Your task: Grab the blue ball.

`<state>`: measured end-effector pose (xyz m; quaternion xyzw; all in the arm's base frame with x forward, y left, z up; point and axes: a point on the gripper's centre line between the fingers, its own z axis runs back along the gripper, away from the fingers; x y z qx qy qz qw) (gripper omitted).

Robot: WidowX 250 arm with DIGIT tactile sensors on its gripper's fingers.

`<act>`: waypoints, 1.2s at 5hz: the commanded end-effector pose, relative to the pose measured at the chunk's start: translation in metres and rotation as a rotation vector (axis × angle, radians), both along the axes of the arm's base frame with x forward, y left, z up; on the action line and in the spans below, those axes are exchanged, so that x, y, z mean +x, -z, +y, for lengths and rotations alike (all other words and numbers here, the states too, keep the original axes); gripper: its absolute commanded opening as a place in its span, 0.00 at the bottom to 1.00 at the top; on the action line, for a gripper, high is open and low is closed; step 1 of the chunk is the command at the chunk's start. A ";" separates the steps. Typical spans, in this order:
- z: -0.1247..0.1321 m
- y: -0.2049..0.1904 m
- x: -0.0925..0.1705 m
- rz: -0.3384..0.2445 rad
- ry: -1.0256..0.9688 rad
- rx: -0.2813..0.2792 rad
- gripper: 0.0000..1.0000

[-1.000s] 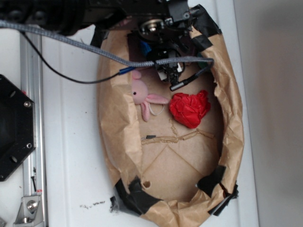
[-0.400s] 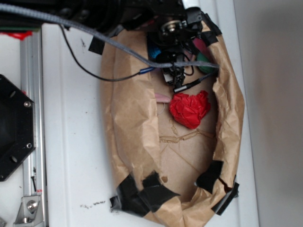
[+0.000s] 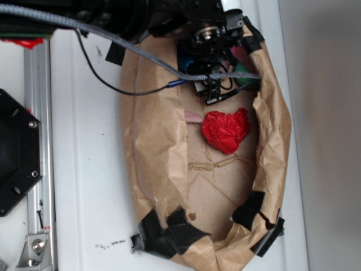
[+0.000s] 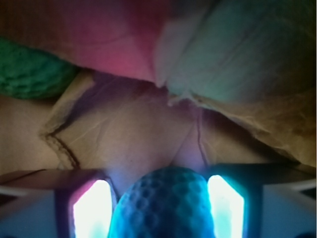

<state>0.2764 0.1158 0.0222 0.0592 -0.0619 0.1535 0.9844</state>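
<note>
Exterior view, arm: I see the gripper (image 3: 213,93) at the far end of the brown paper nest (image 3: 152,147), its body and a grey braided cable (image 3: 141,53) covering most of what lies under it.
Exterior view, ball: only a sliver of the blue ball (image 3: 184,61) shows beside the gripper housing; from here I cannot tell whether the jaws have it.
Exterior view, neighbours: a red paper wad (image 3: 227,130) sits just on the near side of the gripper, and a pink scrap (image 3: 193,117) pokes out from under the folded left wall.
Exterior view, surface and room: the nest lies on a white table (image 3: 84,169), black tape (image 3: 163,231) patching its near rim, with a metal rail (image 3: 38,113) on the left.
Wrist view, grip: the ball (image 4: 166,203) sits between the two lit fingers (image 4: 91,208), which I judge clenched on its sides.
Wrist view, background: a green ball (image 4: 32,74) lies far left, with the paper wall above tinted pink and pale teal by the fingers' lights.
Risk, slip: the ball is round, so I judge that a weak pinch could let it squirt out during the lift.
Risk, snag: the paper walls are loose and close, so I judge that a lift could drag the cable or a fold along.
</note>
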 end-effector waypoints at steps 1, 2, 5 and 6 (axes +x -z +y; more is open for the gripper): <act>-0.019 -0.050 0.001 -0.067 0.073 -0.003 0.00; -0.052 -0.092 0.011 -0.128 0.124 -0.059 0.00; -0.093 -0.144 0.012 -0.075 0.266 -0.167 0.00; -0.102 -0.152 0.012 -0.040 0.285 -0.142 0.00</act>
